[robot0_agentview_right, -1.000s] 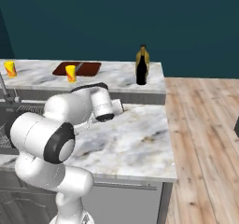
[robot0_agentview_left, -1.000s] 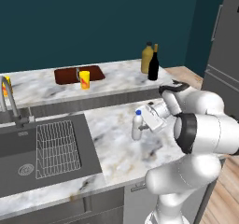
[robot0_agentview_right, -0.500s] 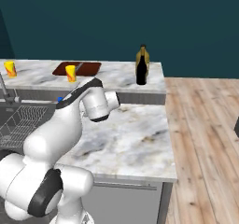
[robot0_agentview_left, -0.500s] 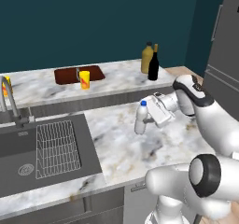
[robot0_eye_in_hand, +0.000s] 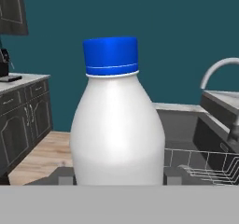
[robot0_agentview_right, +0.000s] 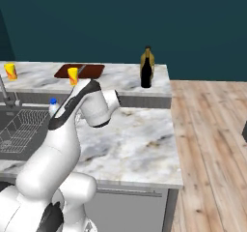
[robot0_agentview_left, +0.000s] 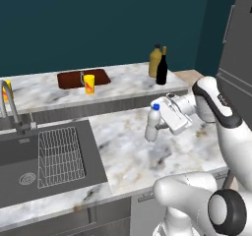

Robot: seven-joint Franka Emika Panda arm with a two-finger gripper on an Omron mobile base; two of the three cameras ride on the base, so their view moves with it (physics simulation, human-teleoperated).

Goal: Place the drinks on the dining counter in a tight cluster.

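My gripper (robot0_agentview_left: 158,127) is shut on the small water bottle (robot0_agentview_left: 152,118), white-bodied with a blue cap, and holds it upright just above the lower marble worktop. In the hand view the water bottle (robot0_eye_in_hand: 117,129) stands close up between the fingertips (robot0_eye_in_hand: 65,175). From the right, its blue cap (robot0_agentview_right: 53,101) peeks out behind my arm. The dark wine bottle (robot0_agentview_left: 161,69) and the amber bottle (robot0_agentview_left: 155,60) stand side by side, almost touching, at the right end of the dining counter (robot0_agentview_left: 123,80). Both also appear in the right base view, wine bottle (robot0_agentview_right: 145,74) in front of amber bottle (robot0_agentview_right: 147,56).
A yellow cup (robot0_agentview_left: 89,83) stands by a brown board (robot0_agentview_left: 69,78) on the raised counter; another cup (robot0_agentview_left: 6,90) is at its far left. The sink with a wire rack (robot0_agentview_left: 56,154) and faucet (robot0_agentview_left: 9,104) lie left of the bottle. A tall grey appliance (robot0_agentview_left: 241,43) stands right.
The arm has swung round to the right and unfolded, and the held water bottle has risen slightly and shifted right, toward the raised counter. The grip has stayed the same.
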